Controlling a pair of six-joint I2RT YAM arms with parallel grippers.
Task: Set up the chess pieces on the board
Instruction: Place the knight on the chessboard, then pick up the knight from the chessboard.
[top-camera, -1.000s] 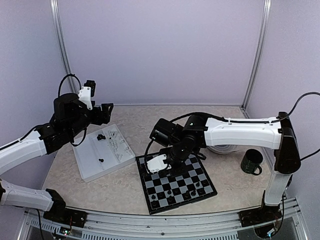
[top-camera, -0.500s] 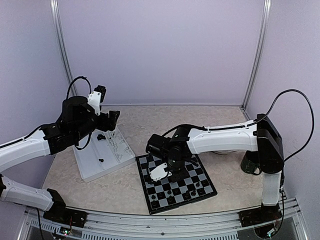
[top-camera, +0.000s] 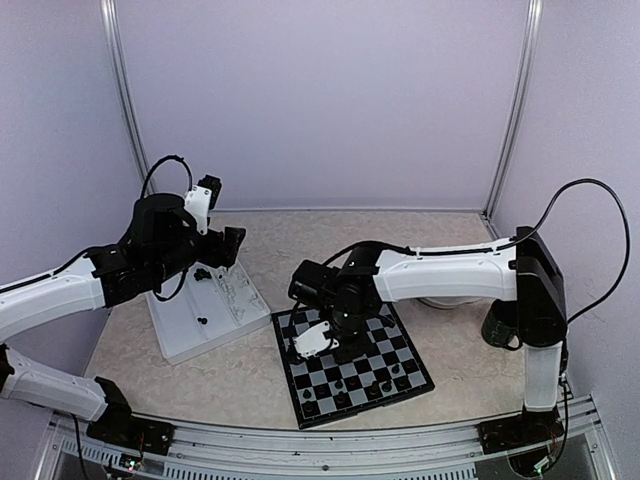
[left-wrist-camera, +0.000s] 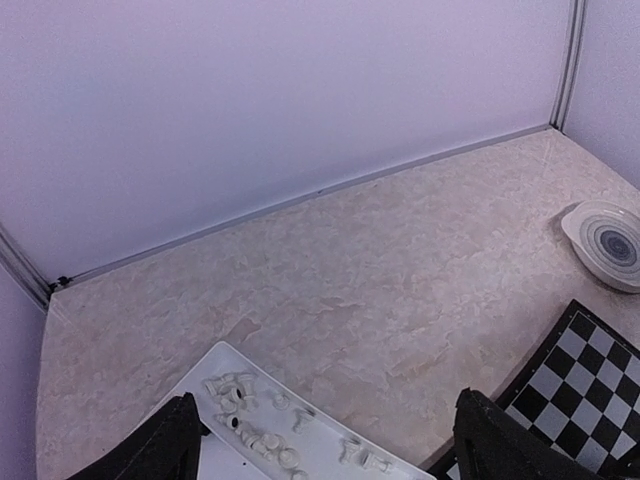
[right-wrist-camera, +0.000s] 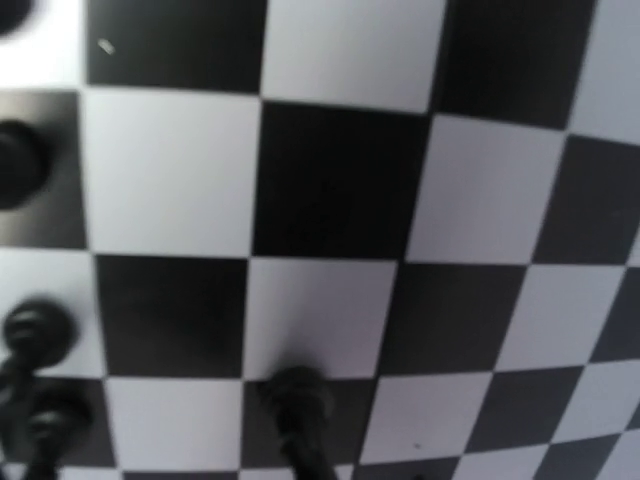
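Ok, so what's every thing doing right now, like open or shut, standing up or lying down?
board, lying flat, only partly set
black chess pieces, some standing on the board's near rows
tray, lying flat
white chess pieces, lying loose in the tray
left gripper, open, holding nothing
right gripper, low over the board, open or shut unclear
green mug, upright
ringed plate, lying flat

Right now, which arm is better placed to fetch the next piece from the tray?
Left: the left hand hovers open over the white compartment tray of loose chess pieces; the right hand is down at the checkered chessboard.
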